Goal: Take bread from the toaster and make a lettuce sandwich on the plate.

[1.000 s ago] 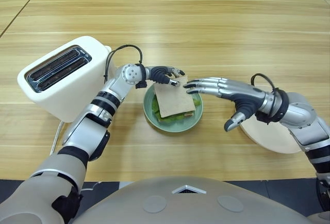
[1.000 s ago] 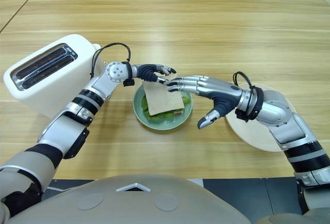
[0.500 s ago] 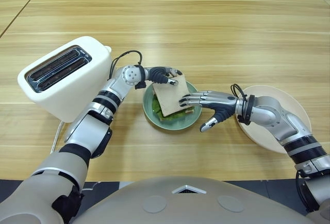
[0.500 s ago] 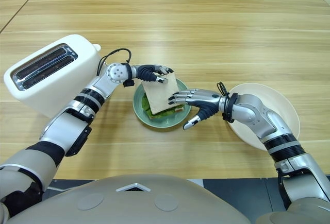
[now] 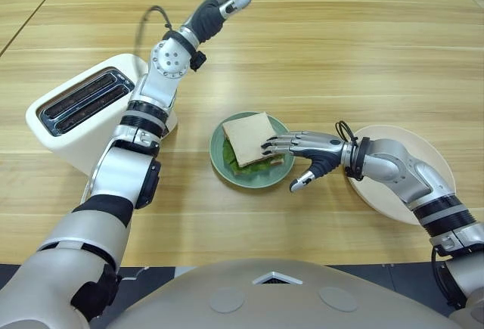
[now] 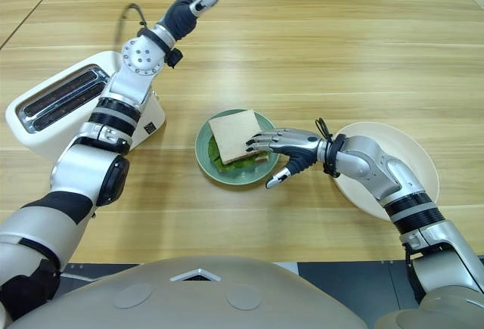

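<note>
On the wooden table (image 5: 340,41) the bread (image 5: 248,135) now lies flat on the lettuce (image 5: 235,157) on the green plate (image 5: 224,169), because the left hand (image 5: 219,7) let go and flew far up, fingers apart, while the flat, empty right hand (image 5: 306,147) touches its edge, so the sandwich looks made.

A wooden table (image 5: 340,49) of light planks is shown, with seams running across its surface. A cream plate (image 5: 412,140) is set on it, toward the right side.
</note>
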